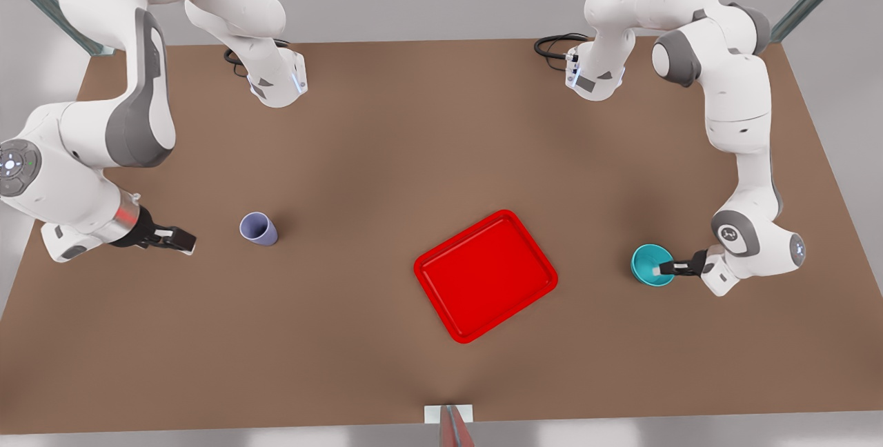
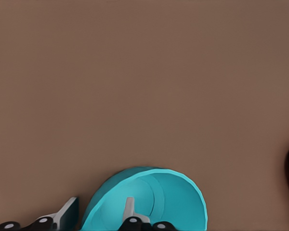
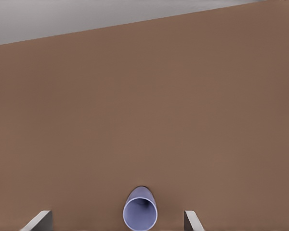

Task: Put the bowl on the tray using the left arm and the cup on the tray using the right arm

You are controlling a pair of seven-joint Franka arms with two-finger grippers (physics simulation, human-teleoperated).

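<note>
Bowl [image 1: 651, 264] sits on the counter [image 1: 386, 143] right of the tray [image 1: 485, 275] in the front view, cup [image 1: 258, 229] standing well left; left wrist view: left pincer [image 2: 102, 211] straddles the rim, so close squarely before lifting; right wrist view: right pincer [image 3: 116, 222] wide, short of the cup.

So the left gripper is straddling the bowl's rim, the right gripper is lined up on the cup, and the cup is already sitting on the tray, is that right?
Not quite: the cup is not on the tray. The front view shows it on the bare table, well toward that view's left of the tray. The rest holds: the left gripper straddles the bowl's rim, and the right gripper, open, is lined up on the cup.
</note>
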